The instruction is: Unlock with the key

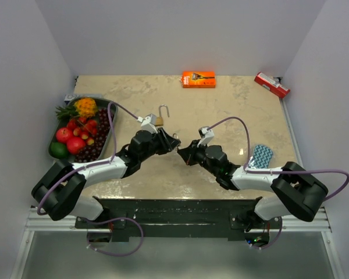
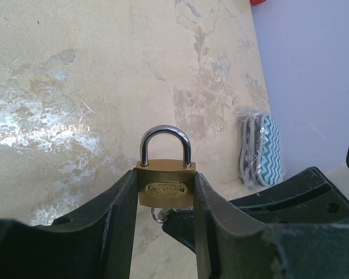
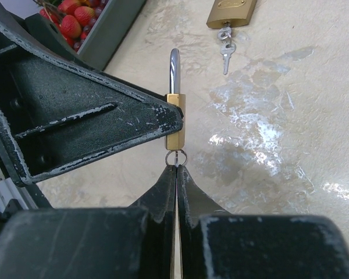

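The left end effector (image 2: 166,176) clamps a brass padlock (image 2: 166,189) above the beige marbled surface (image 1: 238,116). The right end effector (image 3: 177,170), fully closed, meets its key ring (image 3: 175,157), the key itself hidden. White walls (image 1: 163,35) surround.

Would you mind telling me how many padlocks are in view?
2. One padlock sits between the left fingers; the second padlock lies on the table near the fruit tray, shackle open. None seems hidden.

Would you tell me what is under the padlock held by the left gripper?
A small key ring hangs below the padlock, with the shut right gripper just beneath; any key is covered.
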You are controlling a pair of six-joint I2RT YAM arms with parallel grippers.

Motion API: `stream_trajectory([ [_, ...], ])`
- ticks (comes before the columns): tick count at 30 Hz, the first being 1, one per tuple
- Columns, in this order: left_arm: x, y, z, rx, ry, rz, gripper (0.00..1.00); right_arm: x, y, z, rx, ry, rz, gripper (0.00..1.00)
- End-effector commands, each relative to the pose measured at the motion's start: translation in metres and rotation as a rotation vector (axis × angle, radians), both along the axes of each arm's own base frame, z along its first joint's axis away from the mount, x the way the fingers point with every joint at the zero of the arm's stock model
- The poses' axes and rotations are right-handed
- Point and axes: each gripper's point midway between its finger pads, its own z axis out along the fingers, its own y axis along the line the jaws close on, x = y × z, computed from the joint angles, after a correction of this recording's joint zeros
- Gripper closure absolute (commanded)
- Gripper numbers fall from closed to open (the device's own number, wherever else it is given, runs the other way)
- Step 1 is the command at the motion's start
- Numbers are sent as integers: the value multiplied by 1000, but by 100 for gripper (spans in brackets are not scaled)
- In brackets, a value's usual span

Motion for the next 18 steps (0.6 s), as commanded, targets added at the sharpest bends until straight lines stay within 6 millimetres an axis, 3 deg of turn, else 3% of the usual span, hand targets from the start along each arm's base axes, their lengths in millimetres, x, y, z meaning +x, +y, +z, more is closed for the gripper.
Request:
stream_trajectory([
  [1, -10, -12, 20, -59, -77, -67, 100, 15, 1, 33, 55, -82, -53, 100],
  [18, -39, -20, 6, -75, -45, -113, 100, 30, -12, 60, 104, -136, -116, 100],
])
